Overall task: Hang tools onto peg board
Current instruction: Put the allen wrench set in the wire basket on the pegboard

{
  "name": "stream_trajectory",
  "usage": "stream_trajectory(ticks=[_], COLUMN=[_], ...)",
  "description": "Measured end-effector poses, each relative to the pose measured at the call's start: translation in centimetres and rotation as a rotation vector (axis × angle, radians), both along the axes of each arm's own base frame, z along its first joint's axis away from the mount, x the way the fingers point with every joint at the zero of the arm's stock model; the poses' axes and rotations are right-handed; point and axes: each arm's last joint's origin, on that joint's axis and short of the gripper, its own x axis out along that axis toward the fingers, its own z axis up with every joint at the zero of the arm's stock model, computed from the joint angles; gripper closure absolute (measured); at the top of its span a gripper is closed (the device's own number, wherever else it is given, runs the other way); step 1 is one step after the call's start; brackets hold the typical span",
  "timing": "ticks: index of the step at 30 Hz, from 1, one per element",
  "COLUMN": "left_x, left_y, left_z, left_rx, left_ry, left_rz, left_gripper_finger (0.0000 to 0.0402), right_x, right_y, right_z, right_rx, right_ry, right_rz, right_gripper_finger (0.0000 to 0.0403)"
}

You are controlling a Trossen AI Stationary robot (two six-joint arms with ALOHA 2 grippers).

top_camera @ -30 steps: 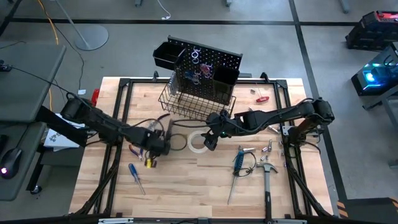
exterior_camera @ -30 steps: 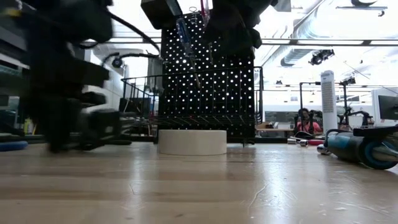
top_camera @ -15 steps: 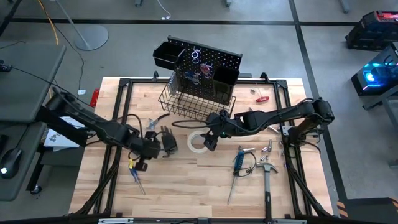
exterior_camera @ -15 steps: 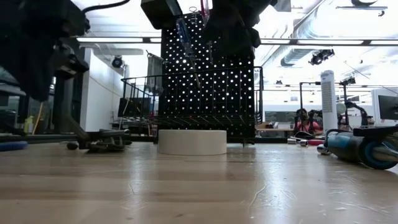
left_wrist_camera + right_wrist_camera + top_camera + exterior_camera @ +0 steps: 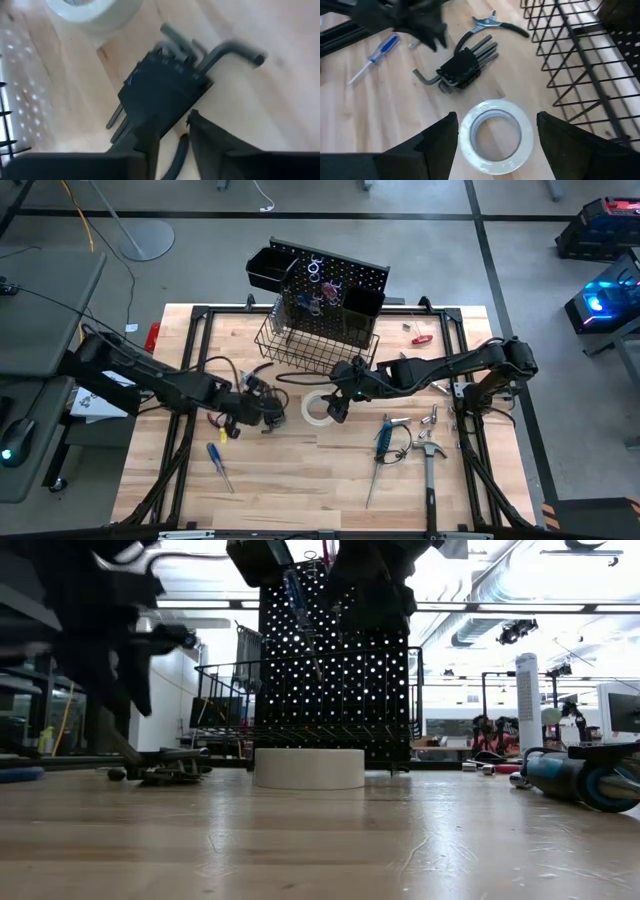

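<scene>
From above, my left claw [image 5: 262,412] hung low over the table [image 5: 300,480], just beside the black set of hex keys [image 5: 272,406] and left of the white tape roll [image 5: 318,409]. My right claw [image 5: 335,406] hovered at the roll's right edge. The peg board [image 5: 335,288] stood at the far edge with its wire basket [image 5: 318,345] in front. A blue screwdriver [image 5: 219,465] lay near the left front; a hammer [image 5: 429,470] and a blue-handled tool with a long thin blade lay to the right.

At table level, the tape roll [image 5: 309,768] sat flat before the peg board [image 5: 335,680], and the hex keys [image 5: 165,770] lay to its left. My arms were only dark shapes overhead.

Through my left wrist, my fingers [image 5: 145,145] stood slightly parted just over the hex key set [image 5: 165,92], touching nothing I could see; the tape roll [image 5: 92,10] lay beyond.

Through my right wrist, my fingers [image 5: 437,145] were spread wide on either side of the tape roll [image 5: 496,135], not pinching it. Beyond lay the hex keys [image 5: 462,67], black-handled pliers [image 5: 497,25], the screwdriver [image 5: 377,55] and the basket [image 5: 580,65].
</scene>
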Motion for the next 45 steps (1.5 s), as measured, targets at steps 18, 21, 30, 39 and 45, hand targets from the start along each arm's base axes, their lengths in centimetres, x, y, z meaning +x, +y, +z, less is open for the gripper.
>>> stream_trajectory(ticks=[18, 21, 30, 39, 45], left_x=[1.3, 0.6, -1.1, 0.3, 2.8], left_y=[2.1, 2.2, 2.9, 4.2, 4.0], left_z=[3.8, 4.4, 6.4, 4.4, 3.7], left_rx=[-0.034, -0.034, -0.067, -0.009, 0.088], left_ry=[-0.013, -0.016, -0.126, -0.059, -0.011], left_rz=[0.104, 0.105, 0.140, 0.014, 0.034], left_gripper_finger=[0.0229, 0.0229, 0.0229, 0.0229, 0.0229], right_x=[1.2, 1.4, 1.4, 1.5, 1.5], right_y=[-0.5, -1.1, -1.6, -1.3, -1.0], right_z=[4.4, 4.9, 4.9, 4.9, 4.8], right_rx=[-0.116, -0.097, -0.078, -0.038, 0.019], right_ry=[-0.220, -0.231, -0.234, -0.221, -0.211], right_rz=[-0.136, -0.116, -0.128, -0.025, 0.036], right_gripper_finger=[0.0325, 0.0389, 0.0400, 0.0402, 0.0402])
